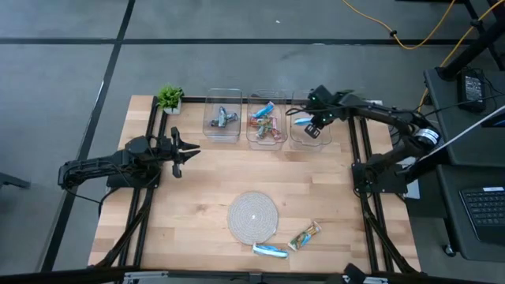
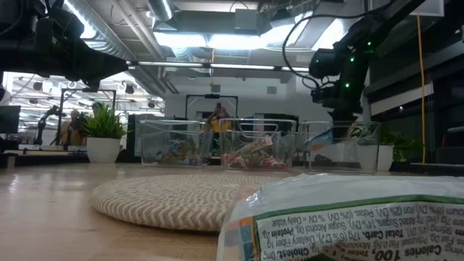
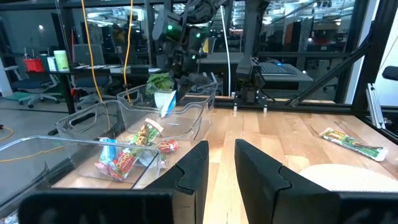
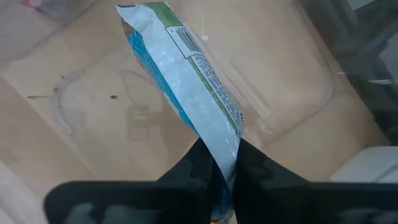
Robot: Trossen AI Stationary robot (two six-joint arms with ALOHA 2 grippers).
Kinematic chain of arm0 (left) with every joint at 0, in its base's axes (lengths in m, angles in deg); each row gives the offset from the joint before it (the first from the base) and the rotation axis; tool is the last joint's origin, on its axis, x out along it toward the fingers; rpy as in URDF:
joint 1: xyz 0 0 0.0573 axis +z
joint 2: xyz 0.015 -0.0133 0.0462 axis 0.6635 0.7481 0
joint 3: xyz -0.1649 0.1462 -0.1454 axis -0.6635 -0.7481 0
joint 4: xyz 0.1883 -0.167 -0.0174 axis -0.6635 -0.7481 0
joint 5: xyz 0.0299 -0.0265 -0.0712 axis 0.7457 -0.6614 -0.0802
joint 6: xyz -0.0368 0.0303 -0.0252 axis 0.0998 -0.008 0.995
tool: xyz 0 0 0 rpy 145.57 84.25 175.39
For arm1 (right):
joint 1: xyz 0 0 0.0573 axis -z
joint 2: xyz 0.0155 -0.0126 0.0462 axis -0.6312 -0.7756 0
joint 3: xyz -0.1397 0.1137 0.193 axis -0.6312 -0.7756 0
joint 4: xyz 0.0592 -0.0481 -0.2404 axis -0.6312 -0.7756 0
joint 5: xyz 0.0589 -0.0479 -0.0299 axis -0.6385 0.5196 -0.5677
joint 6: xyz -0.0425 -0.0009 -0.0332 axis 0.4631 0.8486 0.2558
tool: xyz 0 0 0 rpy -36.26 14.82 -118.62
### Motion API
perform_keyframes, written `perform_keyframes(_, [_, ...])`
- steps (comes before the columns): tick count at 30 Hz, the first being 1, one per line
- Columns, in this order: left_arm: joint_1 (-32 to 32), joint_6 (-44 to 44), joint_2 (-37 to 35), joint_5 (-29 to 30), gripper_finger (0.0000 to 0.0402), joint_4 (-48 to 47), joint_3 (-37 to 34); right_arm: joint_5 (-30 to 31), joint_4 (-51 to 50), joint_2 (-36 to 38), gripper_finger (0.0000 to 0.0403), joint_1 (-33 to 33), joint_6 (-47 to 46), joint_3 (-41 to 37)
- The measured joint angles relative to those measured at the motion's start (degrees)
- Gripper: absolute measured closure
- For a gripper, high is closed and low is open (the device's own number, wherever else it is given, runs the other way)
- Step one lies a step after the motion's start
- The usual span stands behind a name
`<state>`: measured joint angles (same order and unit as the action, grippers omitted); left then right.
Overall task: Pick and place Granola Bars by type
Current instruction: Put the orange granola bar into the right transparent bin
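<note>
My right gripper (image 1: 313,126) hangs over the rightmost of three clear bins (image 1: 293,140) at the table's far edge, shut on a bright blue granola bar (image 4: 186,74). The middle bin (image 1: 264,140) holds several red, green and orange bars (image 1: 264,121). Grey-blue bars (image 1: 222,118) lie in the left bin. Two more bars rest flat on the table near its front edge, one blue (image 1: 270,251) and one green-orange (image 1: 305,235). My left gripper (image 1: 189,150) waits open above the table's left side, touching nothing. My right gripper pinches the blue bar between its two fingers by one end of the wrapper (image 4: 227,148), coming from above and pointing down. The bar hangs below the fingers, tilted, lifted clear over the floor of the right bin (image 4: 124,124).
A round woven mat (image 1: 252,214) lies in the middle of the table's near half. A small potted plant (image 1: 170,98) stands at the far left corner beside the bins. Bare wood (image 1: 237,170) lies between the bins and the mat.
</note>
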<state>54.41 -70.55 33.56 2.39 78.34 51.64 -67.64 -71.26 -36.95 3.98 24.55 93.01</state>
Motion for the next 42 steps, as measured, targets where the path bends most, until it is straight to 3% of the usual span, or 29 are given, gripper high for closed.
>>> perform_keyframes(4, [0.0,0.0,0.0,0.0,0.0329,0.0,0.0,0.0,1.1,-1.7,0.0355,0.0,0.3,0.0])
perform_keyframes(13, [0.0,0.0,0.0,0.0,0.0329,0.0,0.0,-1.4,4.0,-4.9,0.0376,0.3,1.3,0.0])
perform_keyframes(19, [0.0,0.0,0.0,0.0,0.0329,0.0,0.0,-1.5,3.9,-5.9,0.0349,1.5,1.3,0.0])
perform_keyframes(28, [0.0,0.0,0.0,0.0,0.0329,0.0,0.0,-1.5,3.9,-5.9,0.0364,2.5,1.3,0.0])
perform_keyframes(42, [0.0,0.0,0.0,0.0,0.0329,0.0,0.0,-1.4,3.5,-5.9,0.0283,2.5,4.0,0.0])
